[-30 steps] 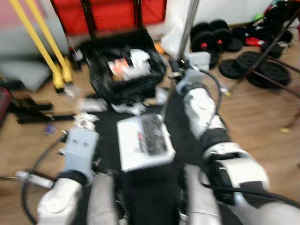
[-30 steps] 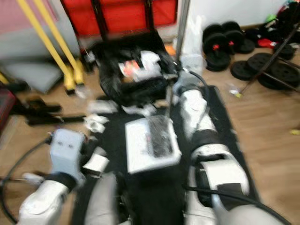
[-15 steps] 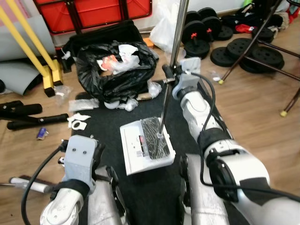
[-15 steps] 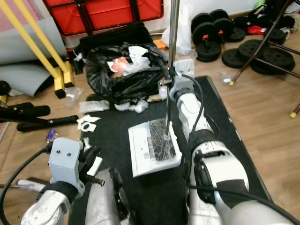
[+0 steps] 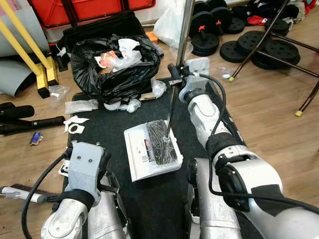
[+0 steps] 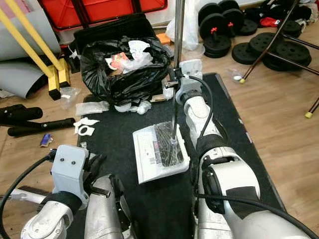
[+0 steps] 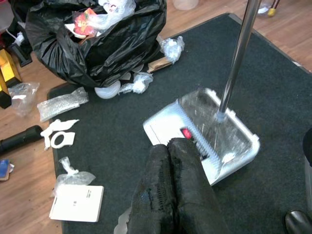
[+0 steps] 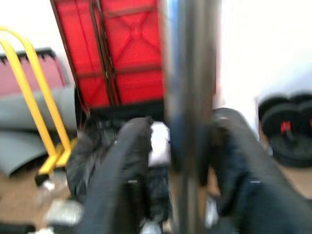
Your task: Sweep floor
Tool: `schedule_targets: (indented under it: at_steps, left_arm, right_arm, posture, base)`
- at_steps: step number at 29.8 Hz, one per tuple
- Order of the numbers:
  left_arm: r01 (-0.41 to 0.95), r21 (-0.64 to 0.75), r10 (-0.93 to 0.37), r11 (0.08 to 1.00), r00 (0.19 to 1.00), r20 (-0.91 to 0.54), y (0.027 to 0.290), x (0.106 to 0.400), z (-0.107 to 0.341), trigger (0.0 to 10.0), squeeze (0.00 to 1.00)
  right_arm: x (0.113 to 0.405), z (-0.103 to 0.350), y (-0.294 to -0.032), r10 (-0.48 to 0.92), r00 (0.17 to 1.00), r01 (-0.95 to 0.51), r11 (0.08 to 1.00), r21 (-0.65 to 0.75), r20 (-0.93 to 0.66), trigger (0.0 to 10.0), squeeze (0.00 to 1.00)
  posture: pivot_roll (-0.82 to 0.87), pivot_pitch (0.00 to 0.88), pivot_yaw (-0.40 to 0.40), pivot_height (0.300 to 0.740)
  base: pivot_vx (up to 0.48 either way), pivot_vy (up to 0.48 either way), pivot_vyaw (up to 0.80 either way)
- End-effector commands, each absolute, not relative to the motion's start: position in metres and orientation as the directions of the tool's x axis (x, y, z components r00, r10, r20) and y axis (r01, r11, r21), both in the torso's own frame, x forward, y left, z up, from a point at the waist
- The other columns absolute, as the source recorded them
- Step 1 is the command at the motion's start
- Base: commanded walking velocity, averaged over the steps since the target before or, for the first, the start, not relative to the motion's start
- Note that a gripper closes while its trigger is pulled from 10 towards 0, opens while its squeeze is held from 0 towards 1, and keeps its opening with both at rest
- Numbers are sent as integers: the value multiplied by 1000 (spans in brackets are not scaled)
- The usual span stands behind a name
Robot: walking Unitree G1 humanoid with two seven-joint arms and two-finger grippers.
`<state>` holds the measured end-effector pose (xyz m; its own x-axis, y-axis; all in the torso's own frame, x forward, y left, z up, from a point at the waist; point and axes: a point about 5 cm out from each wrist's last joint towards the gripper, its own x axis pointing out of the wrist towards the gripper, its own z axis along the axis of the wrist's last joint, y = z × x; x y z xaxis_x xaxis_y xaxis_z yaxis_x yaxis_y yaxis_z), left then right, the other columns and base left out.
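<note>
The right arm reaches forward, its hand (image 8: 183,161) open around the upright metal pole (image 6: 178,45) of the dustpan (image 6: 160,152) on the black mat (image 6: 234,144), while the left hand (image 7: 173,190), fingers pressed together, hangs low at near left.

The pole (image 5: 183,30) runs off the top edge, and the right wrist view blurs it (image 8: 187,122).

Home gym rm: weight plates (image 5: 259,50), dumbbells (image 5: 204,30) (wood floor (image 5: 279,99)).
</note>
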<state>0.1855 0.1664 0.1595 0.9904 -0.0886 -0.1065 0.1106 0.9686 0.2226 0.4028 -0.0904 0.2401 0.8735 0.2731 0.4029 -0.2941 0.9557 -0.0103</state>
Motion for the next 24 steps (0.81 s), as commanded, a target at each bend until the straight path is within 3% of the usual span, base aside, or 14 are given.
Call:
schedule_targets:
  at_steps: [1,6,9,11,12,16,17,18,19,20,21,23,24]
  left_arm:
    - [67,237,-42,969,993,-107,169,183,160,10000,0]
    - [69,238,-47,969,994,-98,166,185,160,10000,0]
    - [66,236,-45,969,994,-95,166,187,159,10000,0]
    - [66,236,-45,969,994,-95,166,187,159,10000,0]
    - [65,235,-43,970,995,-94,167,187,158,10000,0]
    - [63,234,-42,970,995,-93,167,189,157,10000,0]
    - [55,229,-36,972,995,-89,169,192,155,10000,0]
    - [55,229,-36,972,995,-89,169,192,155,10000,0]
    - [45,224,-26,974,996,-86,171,194,154,10000,0]
    - [45,224,-26,974,996,-86,171,194,154,10000,0]
    - [22,206,-5,978,996,-84,174,196,151,10000,0]
    - [22,206,-5,978,996,-84,174,196,151,10000,0]
    - [-3,190,20,982,996,-87,177,197,147,10000,0]
  right_arm:
    - [401,235,-87,288,870,-318,948,10,401,10000,1000]
    - [397,209,-101,302,890,-327,945,15,340,10000,1000]
    - [388,177,-128,305,920,-311,950,-15,244,10000,1000]
    - [388,177,-128,305,920,-311,950,-15,244,10000,1000]
    - [383,165,-140,304,929,-306,952,-23,209,10000,0]
    - [371,152,-154,318,931,-315,948,-46,180,10000,0]
    - [349,137,-167,366,921,-364,931,-33,136,10000,0]
    - [349,137,-167,366,921,-364,931,-33,136,10000,0]
    - [323,130,-172,409,905,-409,912,-21,120,10000,0]
    - [323,130,-172,409,905,-409,912,-21,120,10000,0]
    - [299,127,-171,449,886,-452,892,-6,113,10000,0]
    - [299,127,-171,449,886,-452,892,-6,113,10000,0]
    - [283,126,-167,462,880,-466,885,13,112,10000,0]
  posture:
    - [50,220,20,435]
    - [35,214,13,435]
    - [20,210,9,435]
    - [20,210,9,435]
    - [4,203,6,435]
    - [-20,188,1,435]
    - [-50,169,2,440]
    - [-50,169,2,440]
    - [-61,158,4,445]
    - [-61,158,4,445]
    - [-79,135,10,450]
    - [-79,135,10,450]
    - [-89,116,14,455]
  base:
    - [0,0,0]
    - [0,0,0]
    - [0,0,0]
    - [0,0,0]
    - [0,0,0]
    - [0,0,0]
    - [0,0,0]
    - [0,0,0]
    - [0,0,0]
    - [0,0,0]
    - [0,0,0]
    - [0,0,0]
    - [0,0,0]
